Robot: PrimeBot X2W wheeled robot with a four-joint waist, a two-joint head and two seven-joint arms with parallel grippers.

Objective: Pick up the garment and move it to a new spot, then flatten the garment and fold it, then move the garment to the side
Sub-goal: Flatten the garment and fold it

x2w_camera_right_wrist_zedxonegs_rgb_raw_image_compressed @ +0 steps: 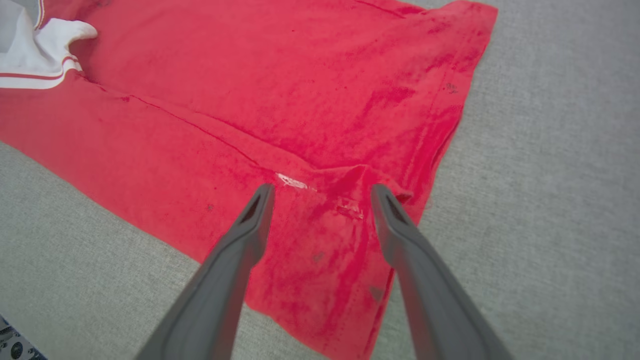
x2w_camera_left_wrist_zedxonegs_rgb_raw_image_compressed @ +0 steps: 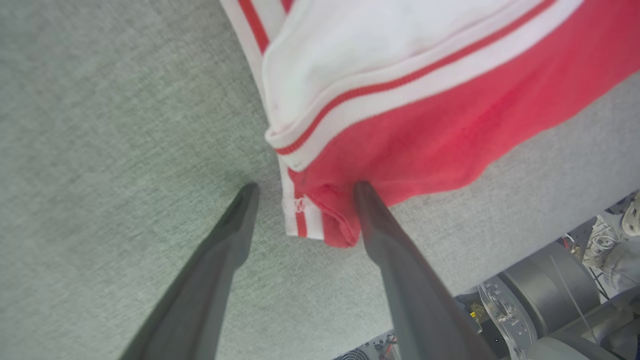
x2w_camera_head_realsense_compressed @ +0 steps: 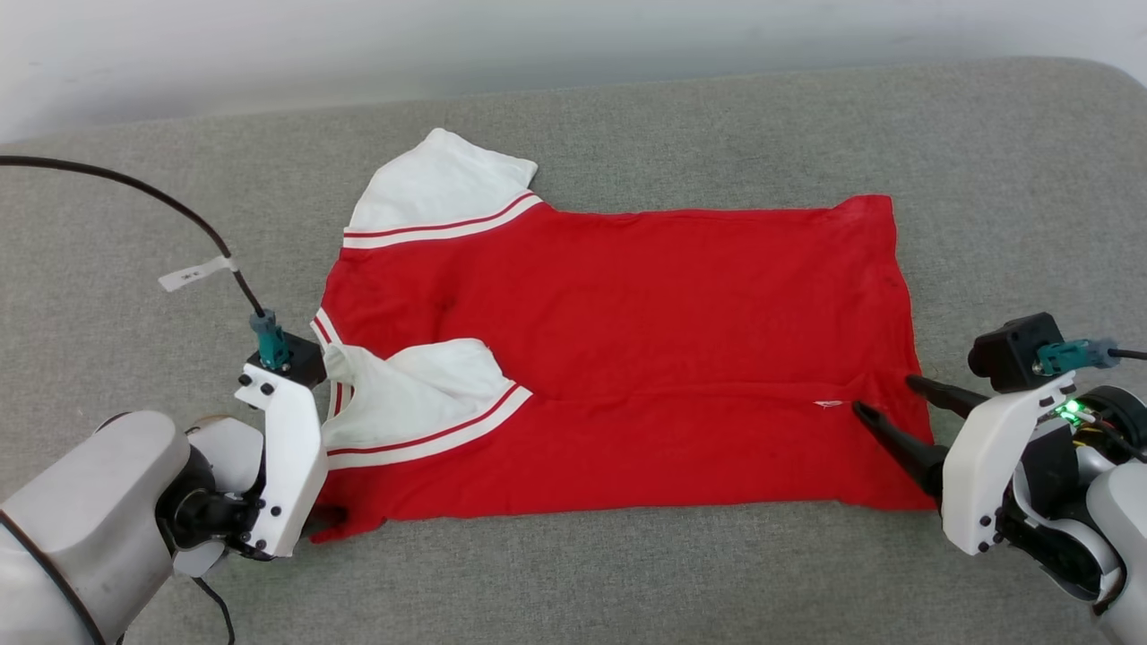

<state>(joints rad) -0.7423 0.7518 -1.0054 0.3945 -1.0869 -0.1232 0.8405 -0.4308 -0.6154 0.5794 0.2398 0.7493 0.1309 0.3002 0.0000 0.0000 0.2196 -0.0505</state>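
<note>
Left end effector (x2w_camera_left_wrist_zedxonegs_rgb_raw_image_compressed: 305, 186), right end effector (x2w_camera_right_wrist_zedxonegs_rgb_raw_image_compressed: 321, 187) spread empty at garment (x2w_camera_head_realsense_compressed: 627, 313) ends; white tag (x2w_camera_right_wrist_zedxonegs_rgb_raw_image_compressed: 292, 181) sharp from right wrist.

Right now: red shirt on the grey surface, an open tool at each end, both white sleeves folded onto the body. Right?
No. Head view: just the near sleeve is folded onto the garment; the far sleeve sticks out. Rest holds.

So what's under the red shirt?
The shirt lies on the grey fabric surface, which shows around its edges. Anything else beneath it is covered by the cloth, so I cannot tell.
</note>
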